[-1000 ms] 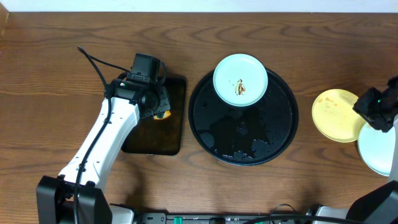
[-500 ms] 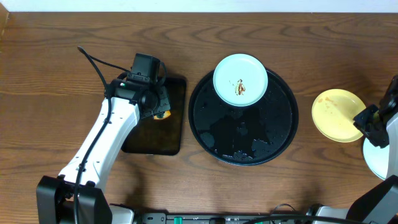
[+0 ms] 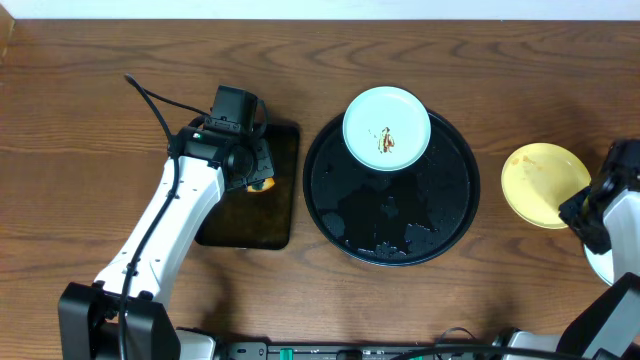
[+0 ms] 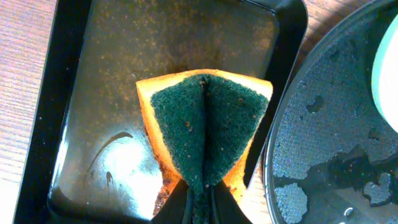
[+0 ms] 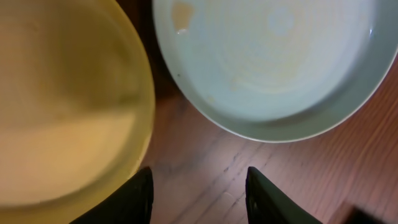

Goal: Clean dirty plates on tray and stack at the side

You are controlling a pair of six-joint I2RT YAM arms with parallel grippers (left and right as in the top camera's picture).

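Note:
A pale mint plate (image 3: 387, 128) with a brown sauce smear rests on the far rim of the large round black tray (image 3: 340, 205). A pale yellow plate (image 3: 540, 183) lies on the wood at the right; in the right wrist view it (image 5: 62, 106) sits beside a second mint plate (image 5: 273, 62), also seen at the overhead's right edge (image 3: 598, 258). My right gripper (image 5: 199, 193) is open and empty above bare wood between these two plates. My left gripper (image 4: 199, 208) is shut on a folded green-and-yellow sponge (image 4: 205, 127) over the rectangular tray.
A smaller rectangular black tray (image 3: 285, 215) lies left of the round tray, wet and smeared inside (image 4: 124, 93). The round tray's surface holds water droplets (image 4: 323, 143). A black cable (image 3: 150, 95) runs over the left arm.
My right gripper has moved toward the near side, from over the yellow plate's right edge down to between the two plates. The left arm and sponge have not moved.

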